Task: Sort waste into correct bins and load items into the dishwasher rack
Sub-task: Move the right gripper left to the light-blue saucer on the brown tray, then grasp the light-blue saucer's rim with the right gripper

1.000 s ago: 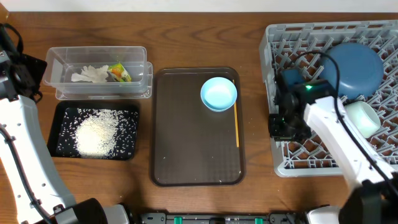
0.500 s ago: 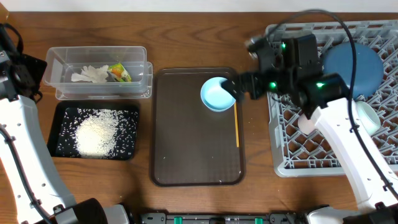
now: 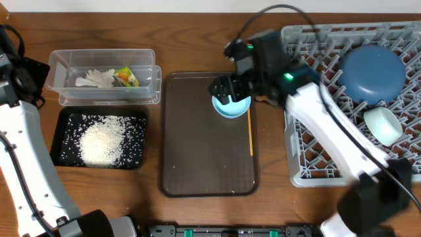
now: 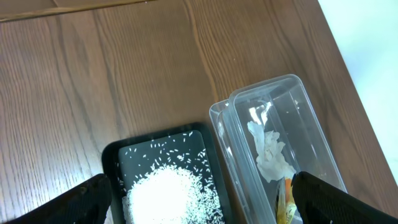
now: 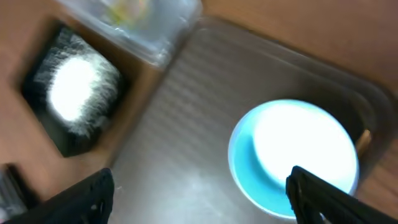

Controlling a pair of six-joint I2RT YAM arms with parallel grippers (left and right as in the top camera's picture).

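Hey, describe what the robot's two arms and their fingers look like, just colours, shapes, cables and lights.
Both arms have smooth white links and black joints. The right arm has a blocky black wrist with small green lights and a thin black cable looping above it. The left arm shows no lights here. The left fingers and right fingers are matte black.

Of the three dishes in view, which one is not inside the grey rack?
The small light-blue dish, lying on the brown tray beneath the right gripper. The dark-blue plate and the mint-white bowl both sit in the rack.
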